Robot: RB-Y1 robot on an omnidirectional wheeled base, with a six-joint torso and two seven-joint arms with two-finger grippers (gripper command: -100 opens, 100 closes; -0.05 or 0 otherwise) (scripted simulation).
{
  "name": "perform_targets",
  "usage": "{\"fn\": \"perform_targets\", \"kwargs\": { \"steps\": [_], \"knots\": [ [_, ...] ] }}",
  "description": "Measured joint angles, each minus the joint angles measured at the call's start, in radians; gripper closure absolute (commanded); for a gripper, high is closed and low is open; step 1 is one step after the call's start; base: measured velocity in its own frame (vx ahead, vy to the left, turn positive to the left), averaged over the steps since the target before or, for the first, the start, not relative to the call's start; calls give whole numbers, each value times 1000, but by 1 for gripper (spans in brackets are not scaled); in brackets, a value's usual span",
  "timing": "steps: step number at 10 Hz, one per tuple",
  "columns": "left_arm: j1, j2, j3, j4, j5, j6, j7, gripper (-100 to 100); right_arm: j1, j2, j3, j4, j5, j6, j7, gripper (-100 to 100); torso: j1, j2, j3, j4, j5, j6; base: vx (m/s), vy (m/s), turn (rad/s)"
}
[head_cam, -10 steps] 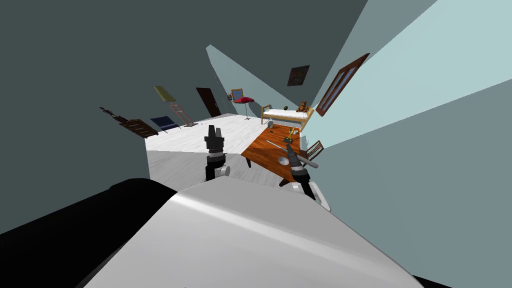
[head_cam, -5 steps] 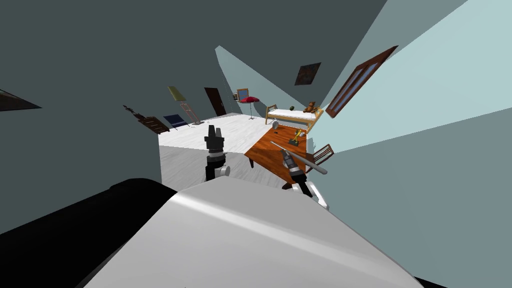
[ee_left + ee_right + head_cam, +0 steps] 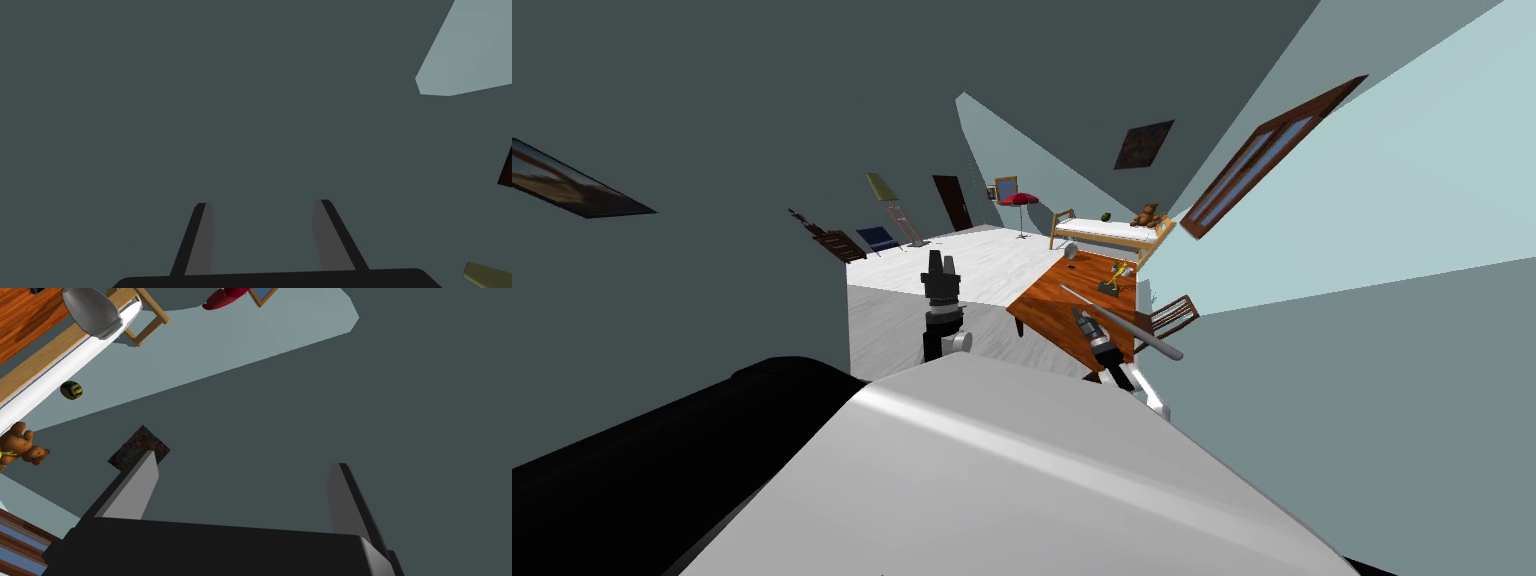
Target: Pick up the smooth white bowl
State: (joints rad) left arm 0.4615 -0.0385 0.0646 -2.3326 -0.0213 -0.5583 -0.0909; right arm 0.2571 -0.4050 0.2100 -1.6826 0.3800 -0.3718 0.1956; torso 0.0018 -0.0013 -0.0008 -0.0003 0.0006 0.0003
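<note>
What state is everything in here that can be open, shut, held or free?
Left gripper: open, holding nothing.
Right gripper: open, holding nothing, at the wooden table.
Dark door on the far wall: looks shut.
Window: looks shut.

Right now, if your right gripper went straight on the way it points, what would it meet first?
Probably the dark grey wall: the right gripper, fingers open, aims at it with nothing between, though how far is unclear.
</note>
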Motion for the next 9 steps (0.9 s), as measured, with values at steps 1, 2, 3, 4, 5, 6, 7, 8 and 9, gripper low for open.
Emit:
{"fn": "perform_targets", "kwargs": {
  "steps": [1, 2, 3, 4, 5, 6, 7, 8, 9],
  "knots": [
    [0, 0, 0, 0, 0, 0, 0, 0, 2, -8, 3, 19, 6, 7, 10, -100, 0, 0, 0, 0, 0, 0, 0, 0, 0],
    [0, 0, 0, 0, 0, 0, 0, 0, 5, -7, 4, 34, 8, 4, 16, -100, -2, 2, 1, 0, 0, 1, 13, 14, 60],
    [0, 0, 0, 0, 0, 0, 0, 0, -3, -16, 7, 69, 18, 0, 31, -100, -2, 1, 1, 0, 0, 0, 17, 22, 64],
    [0, 0, 0, 0, 0, 0, 0, 0, -5, -28, 13, 79, 23, 13, 38, -100, -1, 1, 1, 0, 0, 0, 10, 14, 39],
    [0, 0, 0, 0, 0, 0, 0, 0, -14, -30, 13, 99, 24, 17, 39, -100, -1, 1, 1, 0, 0, 0, 8, 9, 26],
    [0, 0, 0, 0, 0, 0, 0, 0, -15, -28, 14, 107, 25, 15, 41, -100, -2, 2, 1, 0, 0, 0, 27, 37, 104],
    [0, 0, 0, 0, 0, 0, 0, 0, -24, -37, 19, 138, 35, 20, 54, -100, 0, 1, 0, 0, 0, 0, 26, 27, 104],
    [0, 0, 0, 0, 0, 0, 0, 0, -24, -41, 24, 156, 42, 27, 66, -100, -1, 1, 0, 0, 0, 0, 7, 11, 33],
    [0, 0, 0, 0, 0, 0, 0, 0, -26, -42, 26, 162, 44, 32, 70, -100, -1, 2, 1, 0, 0, 0, -5, -7, -19]
  ]
}}
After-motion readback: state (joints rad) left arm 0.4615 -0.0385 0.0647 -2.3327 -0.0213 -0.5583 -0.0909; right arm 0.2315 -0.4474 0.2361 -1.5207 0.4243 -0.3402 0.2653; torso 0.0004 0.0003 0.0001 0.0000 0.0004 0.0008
